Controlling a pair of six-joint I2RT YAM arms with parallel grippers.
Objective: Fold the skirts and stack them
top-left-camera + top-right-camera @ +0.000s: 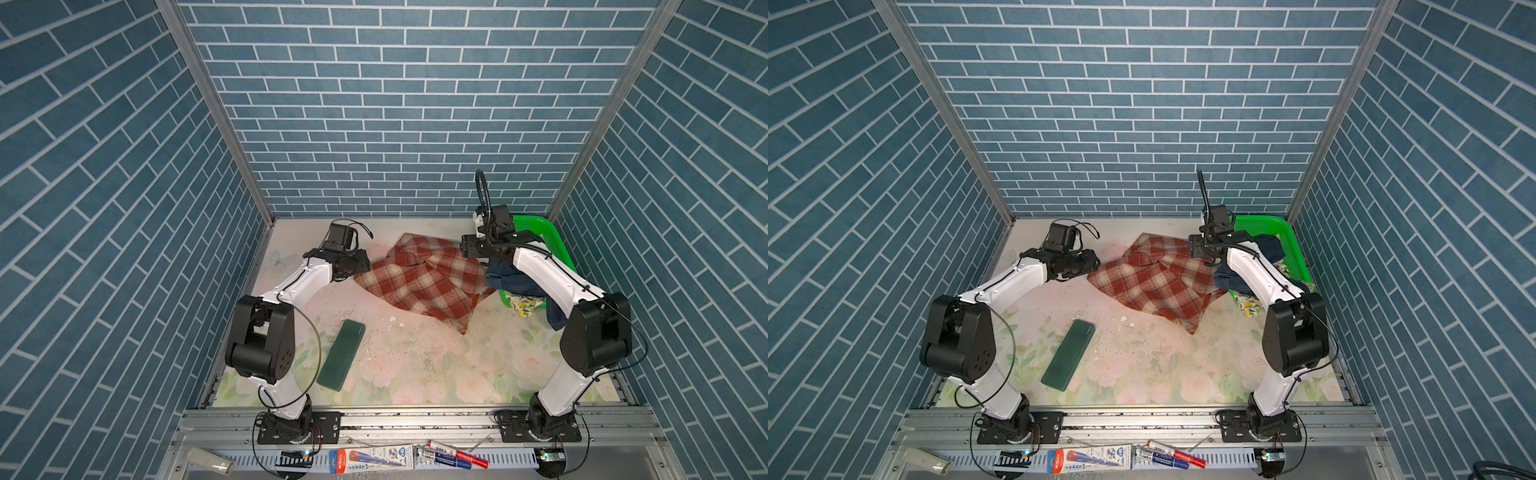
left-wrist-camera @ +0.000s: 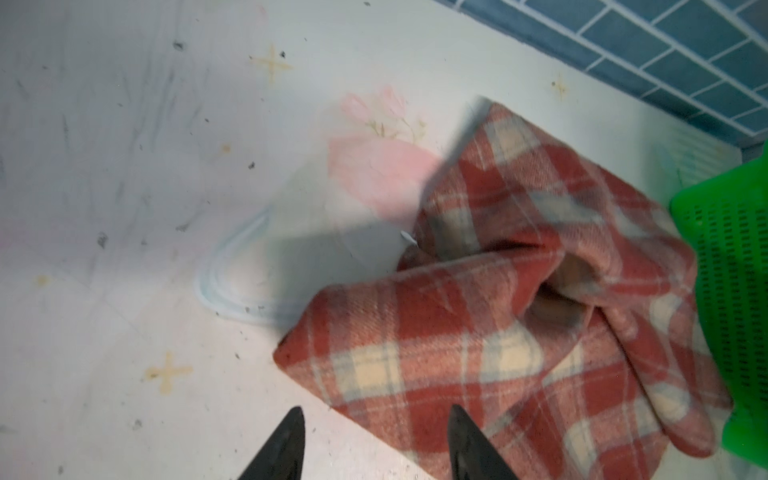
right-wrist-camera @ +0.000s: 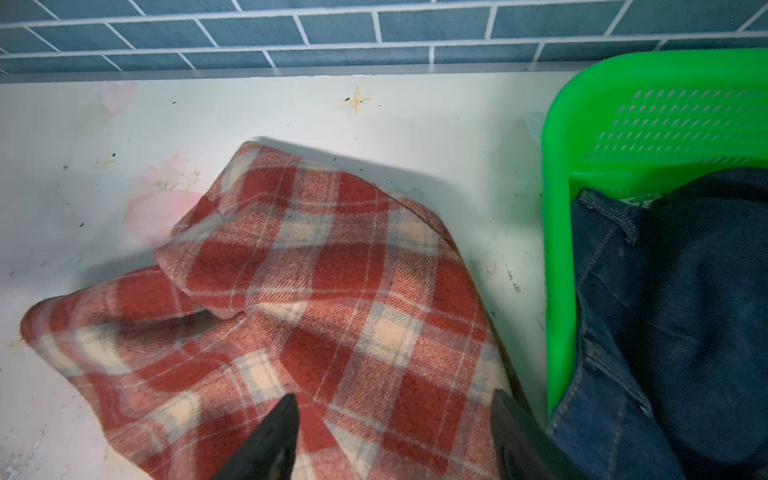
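Top views, both: the rust-red and cream plaid cloth skirt [image 1: 419, 282] lies crumpled on the floral-print tabletop [image 1: 415, 370], from centre toward 12 o'clock, partly doubled over itself. The green plastic mesh basket [image 1: 544, 235] sits at 2 o'clock. The dark blue denim skirt [image 1: 507, 278] spills over its rim, and the cream lemon-print cloth skirt [image 1: 524, 306] shows beneath it. Judgement: these two wait in the basket so that one garment at a time gets the working area. The flat dark green oblong pad [image 1: 341, 355] lies at 8 o'clock, well apart from the cloth. The left gripper [image 1: 360, 266] stands at the plaid's 9 o'clock corner, the right gripper [image 1: 469, 248] at its 2 o'clock edge.

Left wrist view: the left gripper [image 2: 376, 415] has its jaws apart and empty. One fingertip [image 2: 465, 440] overlaps the plaid corner; the other is over bare tabletop.

Right wrist view: the right gripper [image 3: 395, 399] has its jaws wide and empty, above the plaid, near the basket wall.

Judgement: stationing at opposite ends suits spreading the plaid flat before folding. No fold is complete; no stack is begun.
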